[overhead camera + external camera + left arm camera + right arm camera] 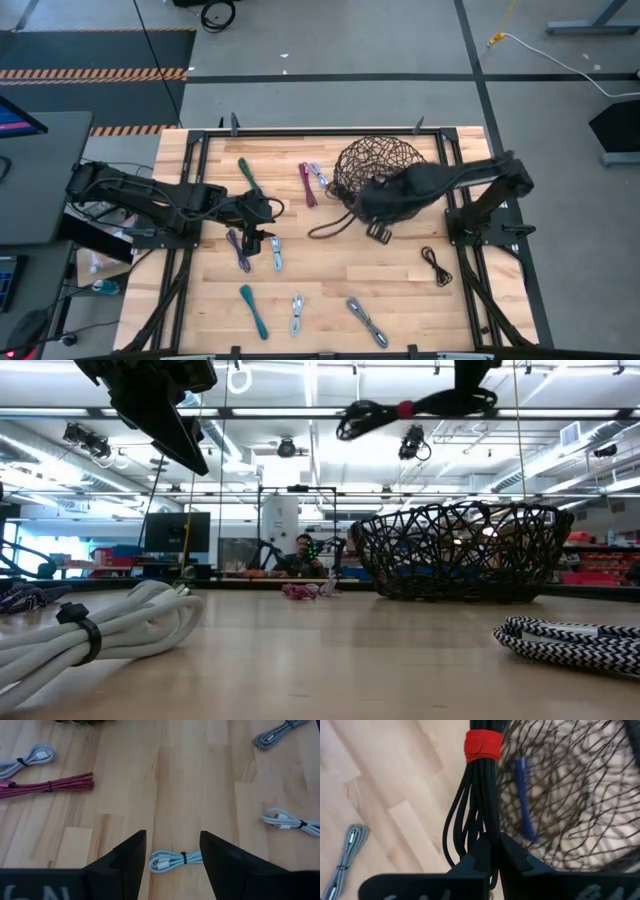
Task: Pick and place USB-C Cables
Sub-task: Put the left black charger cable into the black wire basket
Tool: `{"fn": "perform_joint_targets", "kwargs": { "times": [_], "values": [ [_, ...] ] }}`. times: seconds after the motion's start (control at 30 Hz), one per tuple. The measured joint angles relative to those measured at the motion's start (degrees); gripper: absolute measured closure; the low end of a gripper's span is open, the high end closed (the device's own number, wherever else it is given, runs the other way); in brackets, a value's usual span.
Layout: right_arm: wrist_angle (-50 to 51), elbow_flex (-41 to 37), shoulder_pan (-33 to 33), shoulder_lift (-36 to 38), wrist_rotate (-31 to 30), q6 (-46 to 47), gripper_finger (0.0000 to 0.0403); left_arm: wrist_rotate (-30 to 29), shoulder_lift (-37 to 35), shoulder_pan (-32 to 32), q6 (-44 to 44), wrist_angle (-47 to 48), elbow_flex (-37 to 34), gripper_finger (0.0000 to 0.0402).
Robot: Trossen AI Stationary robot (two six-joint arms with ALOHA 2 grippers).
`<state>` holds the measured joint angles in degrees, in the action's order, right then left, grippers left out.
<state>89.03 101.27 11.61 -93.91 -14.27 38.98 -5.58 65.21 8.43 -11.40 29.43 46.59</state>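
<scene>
Between the right gripper's pinched jaws: black cable bundle w/ red tie, held up off the table beside the wire-mesh basket's rim. Blue cable lies inside the basket. Left gripper, jaws spread, hangs over a pale blue cable on the table, not touching. Other cable bundles scattered round: maroon, white, grey.
</scene>
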Motion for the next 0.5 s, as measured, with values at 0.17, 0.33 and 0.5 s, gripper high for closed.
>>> {"fn": "perform_joint_targets", "kwargs": {
  "times": [0.17, 0.33, 0.5],
  "values": [
    [0.9, -0.35, -6.1, 3.19, -0.82, -9.26, 0.0385, 0.0, 0.02, 0.0, 0.0, -0.24, 0.0, 0.0209],
    [0.97, -0.37, -13.75, 3.78, 0.99, -20.25, 0.0385, 0.0, 0.0, -0.02, -0.36, -1.26, 0.0, 0.0209],
    [0.97, -0.5, -21.56, 3.8, 1.94, -29.69, 0.0385, -0.02, 0.0, -0.01, -1.83, -2.4, 0.0, 0.0209]
  ]
}}
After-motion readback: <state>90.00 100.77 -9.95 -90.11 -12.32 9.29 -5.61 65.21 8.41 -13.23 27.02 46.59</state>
